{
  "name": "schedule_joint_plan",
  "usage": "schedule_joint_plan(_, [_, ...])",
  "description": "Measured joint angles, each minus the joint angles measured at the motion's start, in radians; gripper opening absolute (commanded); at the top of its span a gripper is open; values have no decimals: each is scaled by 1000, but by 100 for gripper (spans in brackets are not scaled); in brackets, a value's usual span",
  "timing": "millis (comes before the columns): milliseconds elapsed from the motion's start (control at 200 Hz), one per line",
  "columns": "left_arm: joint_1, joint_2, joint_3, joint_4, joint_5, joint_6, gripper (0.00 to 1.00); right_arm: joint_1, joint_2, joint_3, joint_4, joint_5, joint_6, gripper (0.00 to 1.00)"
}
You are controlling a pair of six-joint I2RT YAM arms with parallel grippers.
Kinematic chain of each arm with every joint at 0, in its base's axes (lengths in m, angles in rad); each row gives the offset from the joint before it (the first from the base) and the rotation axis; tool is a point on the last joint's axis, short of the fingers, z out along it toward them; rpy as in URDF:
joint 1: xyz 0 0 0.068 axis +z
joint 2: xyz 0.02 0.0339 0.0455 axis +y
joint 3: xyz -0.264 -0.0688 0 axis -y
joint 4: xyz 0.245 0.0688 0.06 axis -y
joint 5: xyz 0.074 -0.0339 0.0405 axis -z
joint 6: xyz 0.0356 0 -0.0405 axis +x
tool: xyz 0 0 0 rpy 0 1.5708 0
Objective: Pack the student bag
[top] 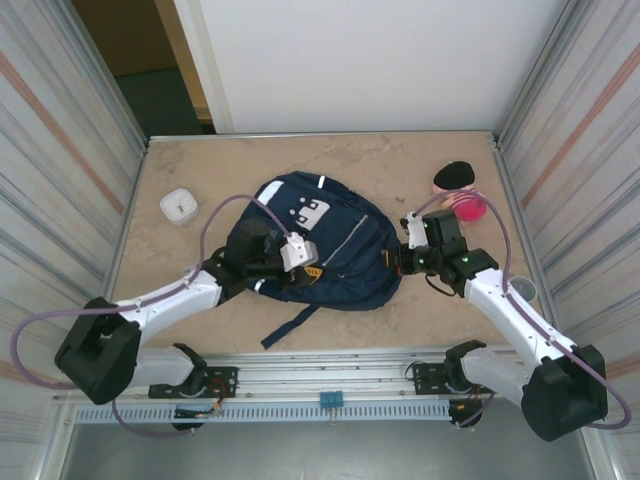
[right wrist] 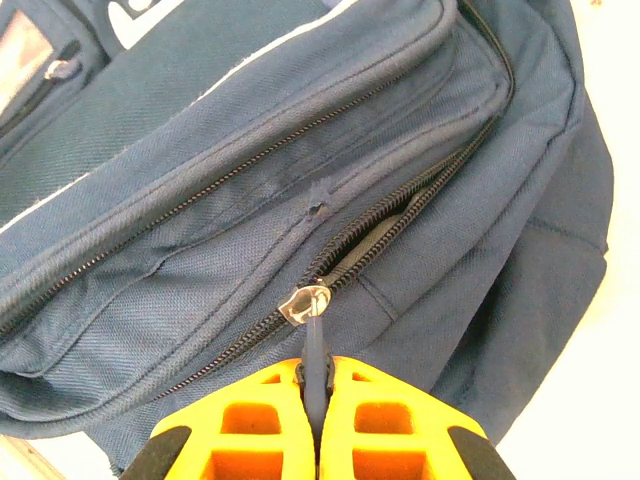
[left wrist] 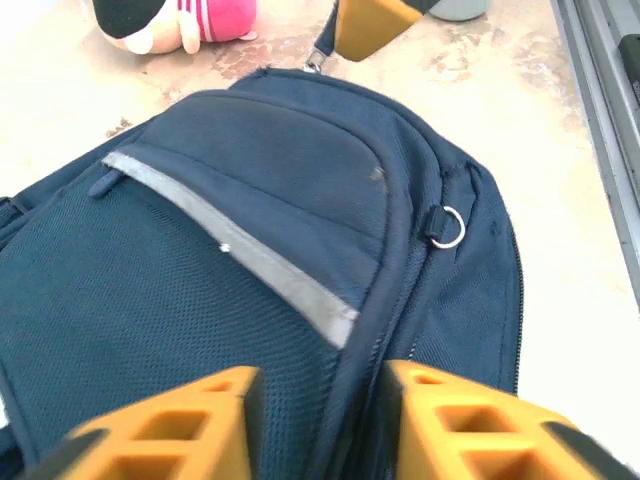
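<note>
Left hand (left wrist: pixel 320 385) parted, right hand (right wrist: pixel 316 368) clamped.

Top external: high, behind the arm bases, looking straight down; whole tabletop (top: pixel 200 160) in frame, student bag (top: pixel 320 245) at centre.
Left wrist: low and close over the bag, facing across it to a plush toy (left wrist: pixel 190 20) beyond.
Right wrist: very close on the bag's zipper pull (right wrist: pixel 305 303).
All three views share the bag.

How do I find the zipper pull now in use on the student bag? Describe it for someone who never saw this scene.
Find the student bag, the large navy backpack in the middle of the table. On its side facing the right arm runs a partly opened zipper. The zipper pull is the thin dark cord on a pale slider, the one pinched in the right gripper.
</note>
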State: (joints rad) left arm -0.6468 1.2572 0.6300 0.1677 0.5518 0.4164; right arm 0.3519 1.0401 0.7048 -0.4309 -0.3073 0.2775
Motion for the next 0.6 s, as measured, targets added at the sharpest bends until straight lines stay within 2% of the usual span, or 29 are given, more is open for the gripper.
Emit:
schedule_joint_plan(120, [-2, -90, -47, 16, -69, -243, 65, 8, -17, -23, 8, 3, 3, 0])
schedule_joint_plan(195, [-5, -166, -73, -9, -179, -432, 68, 22, -33, -34, 12, 15, 6, 0])
schedule_joint_plan(301, [-5, -283, -98, -132, -360, -715, 72, 56, -61, -43, 12, 40, 11, 0])
schedule_joint_plan(386, [-5, -356, -135, -215, -455, -902, 73, 90, -72, -51, 12, 60, 25, 0])
schedule_joint_plan(486, [-5, -397, -208, -256, -508, -1071, 73, 120, -79, -61, 12, 82, 33, 0])
schedule_joint_plan(596, [-5, -392, -275, -261, -533, -1185, 74, 147, -80, -63, 12, 107, 45, 0])
